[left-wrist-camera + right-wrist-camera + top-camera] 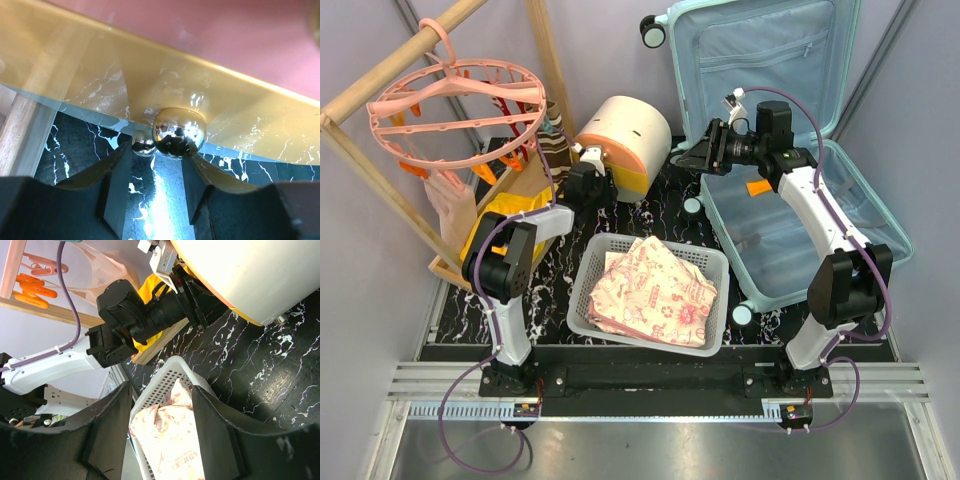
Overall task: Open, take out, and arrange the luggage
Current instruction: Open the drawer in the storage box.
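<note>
One open luggage, one basket, one drawer box; left pincer and right pincer both spread

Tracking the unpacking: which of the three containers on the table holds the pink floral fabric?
The white perforated basket, low and open-topped: the folded floral fabric lies in it. The open mint suitcase and the cream-and-orange drawer box show none.

Right: open luggage shell, interior free. Centre tight: basket near, drawer box far, narrow table strip between. Left: wooden rack blocks.
</note>
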`<action>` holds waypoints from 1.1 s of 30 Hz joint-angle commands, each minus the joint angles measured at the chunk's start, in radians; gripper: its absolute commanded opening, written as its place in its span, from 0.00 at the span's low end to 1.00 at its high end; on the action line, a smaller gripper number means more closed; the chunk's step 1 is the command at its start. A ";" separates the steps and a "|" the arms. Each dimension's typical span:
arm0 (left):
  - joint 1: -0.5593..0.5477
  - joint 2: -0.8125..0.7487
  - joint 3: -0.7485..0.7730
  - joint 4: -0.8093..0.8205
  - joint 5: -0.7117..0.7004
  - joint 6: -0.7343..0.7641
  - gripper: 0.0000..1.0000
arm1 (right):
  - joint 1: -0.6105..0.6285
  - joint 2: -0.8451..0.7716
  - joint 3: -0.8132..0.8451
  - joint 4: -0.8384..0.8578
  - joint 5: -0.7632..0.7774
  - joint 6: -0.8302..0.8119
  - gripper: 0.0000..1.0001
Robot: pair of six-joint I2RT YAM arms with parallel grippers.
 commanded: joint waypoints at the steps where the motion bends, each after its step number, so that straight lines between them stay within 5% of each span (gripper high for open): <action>1: -0.006 -0.012 -0.004 0.035 0.026 -0.020 0.47 | -0.002 0.007 0.060 0.022 -0.021 0.001 0.60; 14: -0.043 -0.068 -0.079 0.146 -0.045 -0.132 0.47 | -0.002 -0.025 0.110 0.050 0.063 -0.051 0.60; 33: -0.032 -0.073 -0.121 0.151 -0.149 -0.150 0.46 | -0.001 -0.391 -0.360 0.390 0.096 0.033 0.59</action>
